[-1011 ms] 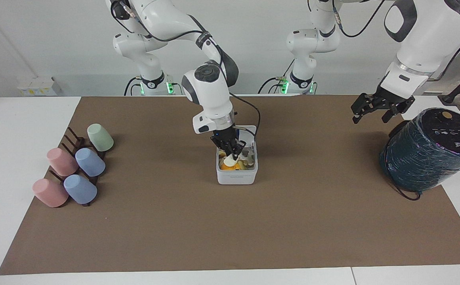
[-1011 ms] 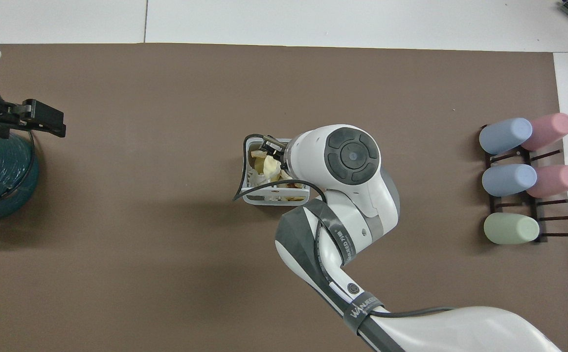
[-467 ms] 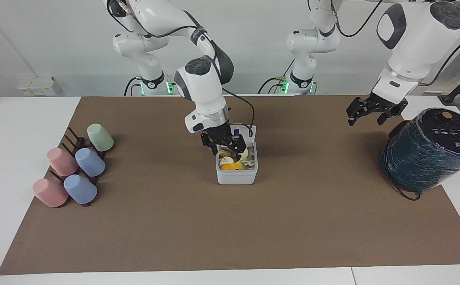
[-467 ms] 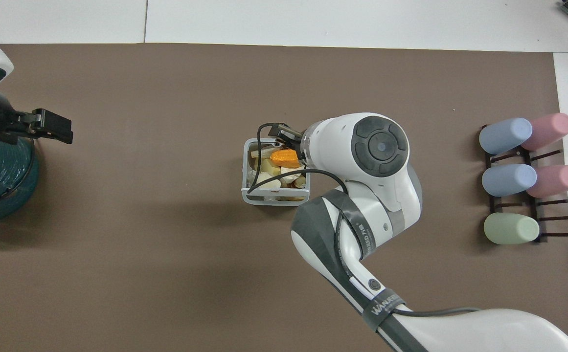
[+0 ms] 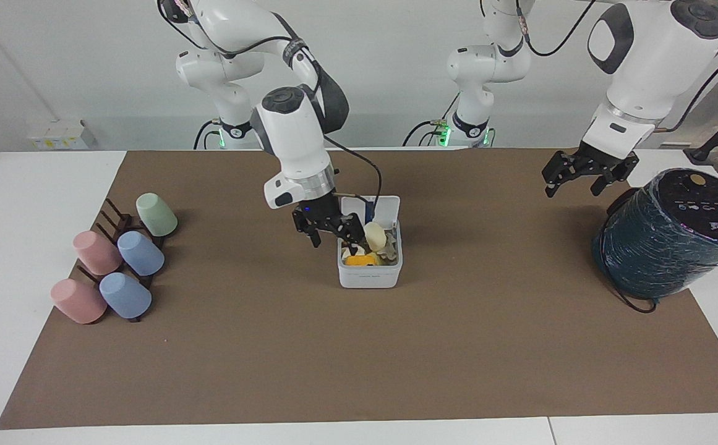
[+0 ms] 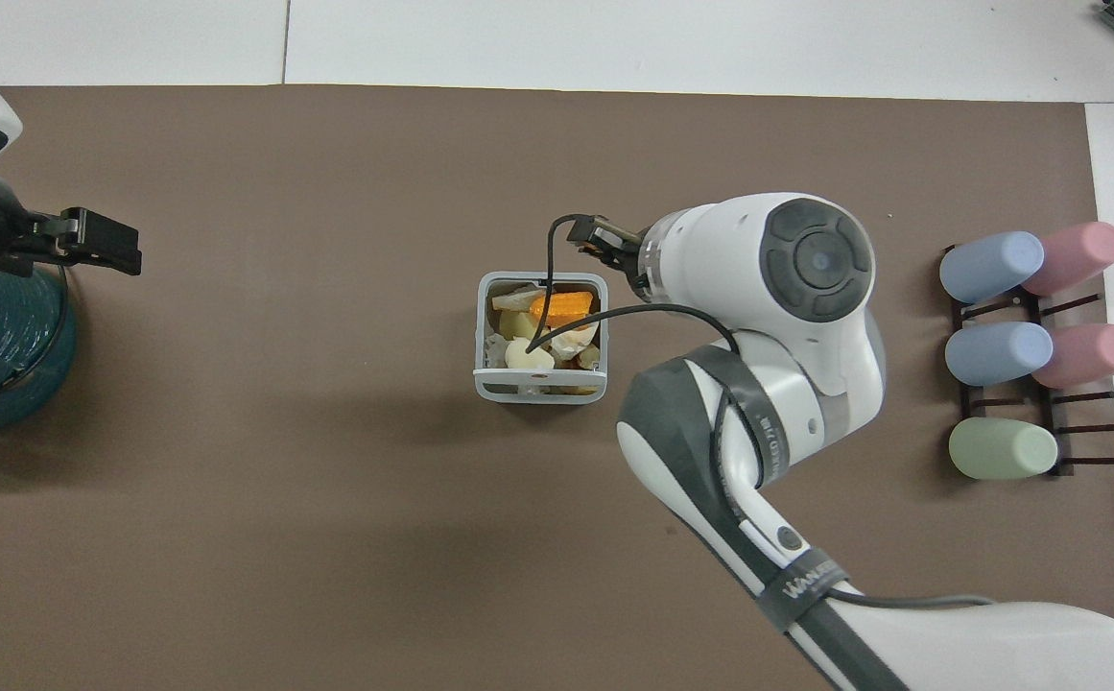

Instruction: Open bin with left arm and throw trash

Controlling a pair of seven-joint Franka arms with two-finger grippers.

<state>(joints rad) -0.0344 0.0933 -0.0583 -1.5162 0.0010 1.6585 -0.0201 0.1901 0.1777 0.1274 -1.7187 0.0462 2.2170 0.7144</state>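
bin mid-worktop, lid up, trash inside: light soft scraps, pinch a lump from above | right gripper just over bin's edge, fingers apart, empty | left gripper waits open near dark cylinder, left arm's end | cups on rack, right arm's end, clear of work

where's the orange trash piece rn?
The orange piece lies inside the open bin at mid-table, among cream lumps, at the bin's end farther from the robots; the right gripper is beside the bin.
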